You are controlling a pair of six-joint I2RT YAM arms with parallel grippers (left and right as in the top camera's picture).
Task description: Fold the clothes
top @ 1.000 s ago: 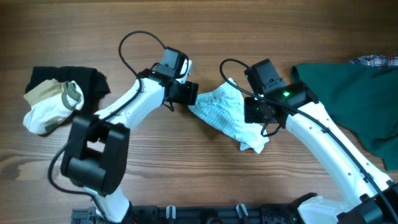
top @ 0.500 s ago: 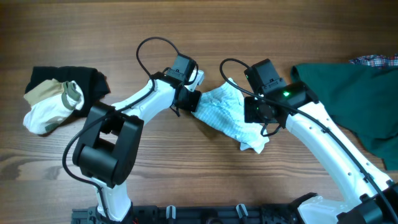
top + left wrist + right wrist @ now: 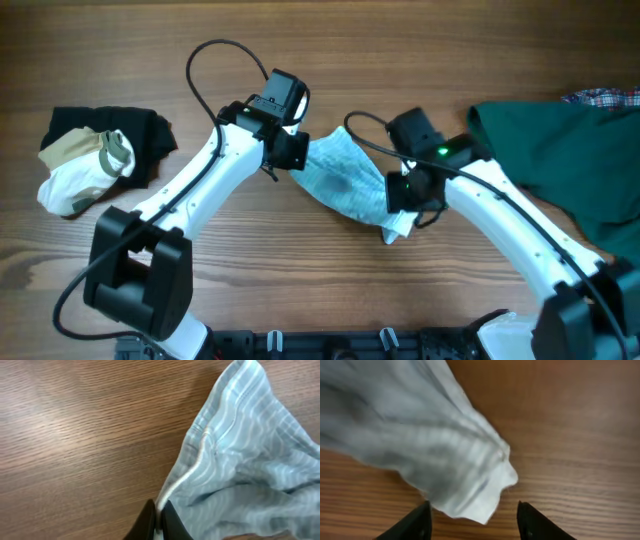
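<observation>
The pale blue-and-white striped garment (image 3: 345, 180) lies stretched across the middle of the table between my two arms. My left gripper (image 3: 293, 152) is at its left edge. In the left wrist view that gripper (image 3: 159, 508) is shut on the garment's white hem, and the striped cloth (image 3: 245, 460) fans out to the right. My right gripper (image 3: 400, 195) hovers over the garment's lower right end. In the right wrist view it (image 3: 473, 506) stands open, with a loose pale corner of the cloth (image 3: 435, 445) between the fingers but not clamped.
A large dark green garment (image 3: 560, 150) covers the table's right side, with a plaid cloth (image 3: 605, 97) at its top edge. At the far left a black garment (image 3: 150, 130) lies under a white-and-beige one (image 3: 80, 170). Bare wood shows along the back.
My left gripper shut on the striped garment's left hem and drew it slightly left, stretching the cloth. My right gripper opened wider and shifted left and nearer over the garment's lower end.
</observation>
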